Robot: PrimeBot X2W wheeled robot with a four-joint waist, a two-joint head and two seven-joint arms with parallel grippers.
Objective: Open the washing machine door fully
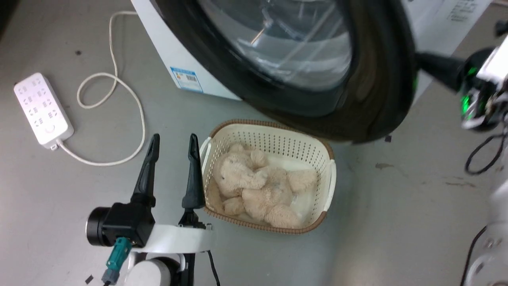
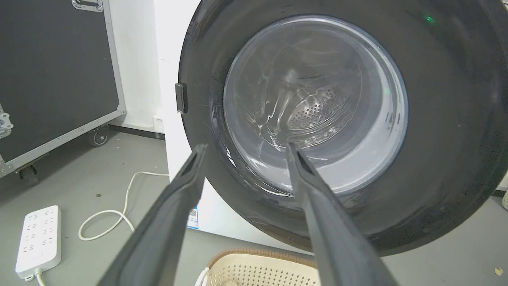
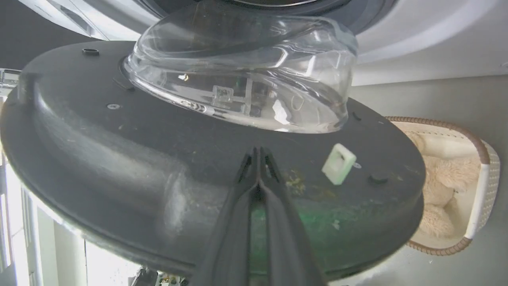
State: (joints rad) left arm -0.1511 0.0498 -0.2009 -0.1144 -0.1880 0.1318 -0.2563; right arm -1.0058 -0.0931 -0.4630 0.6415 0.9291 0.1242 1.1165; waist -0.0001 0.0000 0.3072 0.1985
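Observation:
The washing machine door (image 1: 369,79) is a big glossy black disc with a clear glass bowl (image 1: 285,39) at its centre, swung partway out from the white machine (image 1: 166,51). In the left wrist view its outer face (image 2: 448,119) is ahead, and the steel drum shows through the glass. My right gripper (image 1: 421,61) reaches in from the right behind the door's rim. In the right wrist view this gripper (image 3: 257,153) is shut, its tips against the door's black inner face (image 3: 119,151) just below the glass bowl (image 3: 242,79). My left gripper (image 1: 174,139) stands open over the floor beside the basket, holding nothing, and points at the door (image 2: 247,147).
A cream basket (image 1: 328,174) holding a beige plush toy (image 1: 258,186) sits on the floor under the door. A white power strip (image 1: 43,109) and its looped cable (image 1: 119,87) lie to the left. A black wheeled case (image 2: 55,71) stands left of the machine.

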